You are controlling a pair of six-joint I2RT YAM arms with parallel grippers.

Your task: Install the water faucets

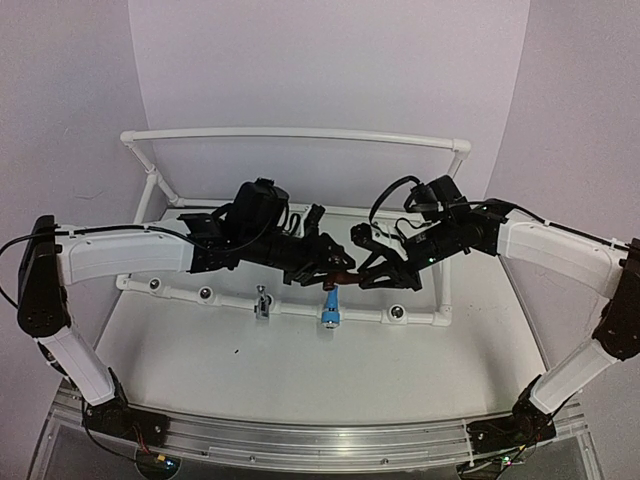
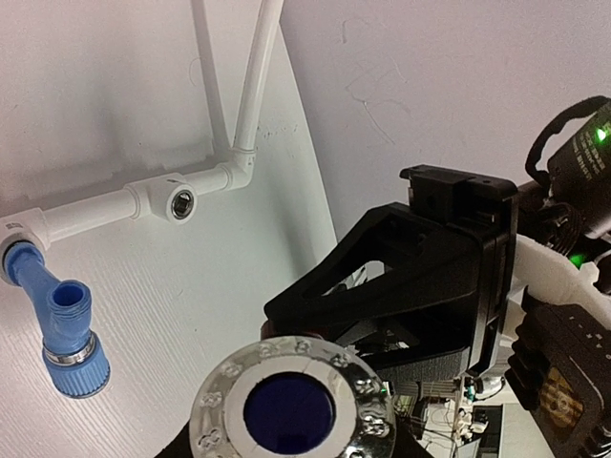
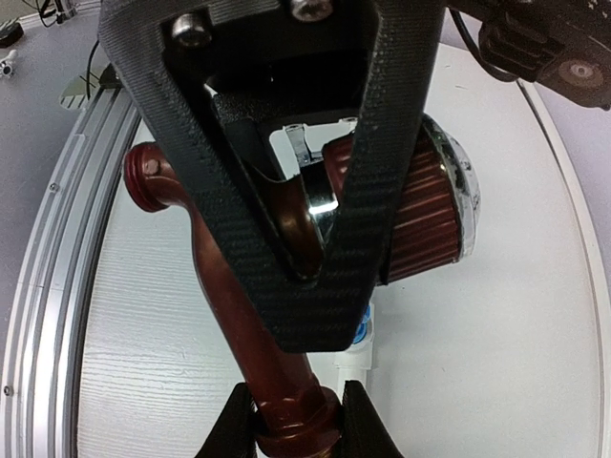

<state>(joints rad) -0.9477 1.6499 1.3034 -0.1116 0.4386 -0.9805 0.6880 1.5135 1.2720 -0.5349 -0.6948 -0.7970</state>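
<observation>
The dark red-brown water faucet (image 1: 343,280) hangs in the air between both grippers, above the front pipe. My right gripper (image 3: 296,420) is shut on the hex nut at its threaded end, and the stem (image 3: 239,305) runs up from there. My left gripper (image 2: 291,420) holds its ribbed knob (image 3: 430,219), whose silver ring with a blue centre (image 2: 291,405) faces the left wrist camera. A left finger (image 3: 286,143) lies across the knob. The light blue faucet (image 2: 62,329) sits in a socket of the front pipe, and the grey metal faucet (image 1: 263,300) sits to its left.
The white pipe frame (image 1: 300,133) stands on the table, with a high rear rail and a low front pipe. An empty round socket (image 2: 180,201) lies right of the blue faucet. Two more sockets (image 1: 205,294) sit at the left. An aluminium rail (image 1: 300,440) runs along the near edge.
</observation>
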